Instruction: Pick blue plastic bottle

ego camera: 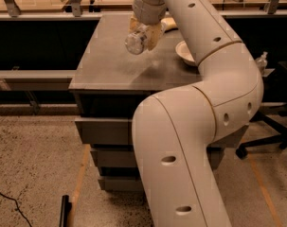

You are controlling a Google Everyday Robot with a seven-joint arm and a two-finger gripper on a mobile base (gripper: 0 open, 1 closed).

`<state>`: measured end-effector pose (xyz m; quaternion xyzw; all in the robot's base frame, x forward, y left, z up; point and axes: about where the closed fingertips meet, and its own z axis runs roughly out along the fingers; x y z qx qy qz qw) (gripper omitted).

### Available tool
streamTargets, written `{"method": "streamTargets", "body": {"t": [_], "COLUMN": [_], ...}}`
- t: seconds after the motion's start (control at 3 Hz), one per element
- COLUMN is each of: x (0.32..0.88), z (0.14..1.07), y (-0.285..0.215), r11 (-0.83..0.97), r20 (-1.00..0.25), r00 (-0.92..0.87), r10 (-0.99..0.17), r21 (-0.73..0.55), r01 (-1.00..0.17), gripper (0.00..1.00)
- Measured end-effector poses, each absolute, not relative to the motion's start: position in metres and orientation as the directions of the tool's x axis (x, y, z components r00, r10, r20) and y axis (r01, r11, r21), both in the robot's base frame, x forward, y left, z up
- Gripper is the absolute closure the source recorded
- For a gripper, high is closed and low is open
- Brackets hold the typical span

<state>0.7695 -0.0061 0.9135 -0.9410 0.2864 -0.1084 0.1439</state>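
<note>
Plastic bottle (134,42) sitting in the gripper (143,35) over the grey table (105,65).

The gripper is reaching down from the cream arm (214,79) over the far half of the table. Its yellowish fingers (154,34) are pressing on the bottle from either side, closed only as far as its body allows. The bottle is lying tilted between them, its clear rounded end poking out below the fingers toward the lower left. It is looking to be hanging just off the tabletop rather than resting on it, though the gap is hard to judge. A white bowl (186,54) is sitting on the table to the right, apart from the bottle and partly hidden by the arm. A small pump bottle (261,61) is standing past the table's right edge.
</note>
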Motion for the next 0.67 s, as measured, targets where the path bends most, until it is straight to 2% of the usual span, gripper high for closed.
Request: {"method": "streamTargets", "body": {"t": [0.67], "x": [0.724], "z": [1.007], "y": [-0.040], "r11": [-0.644], "r20": [0.070], "r00": [0.725], "r10": [-0.685], "r21": [-0.522], "r01": [-0.559], "gripper": [1.00]}}
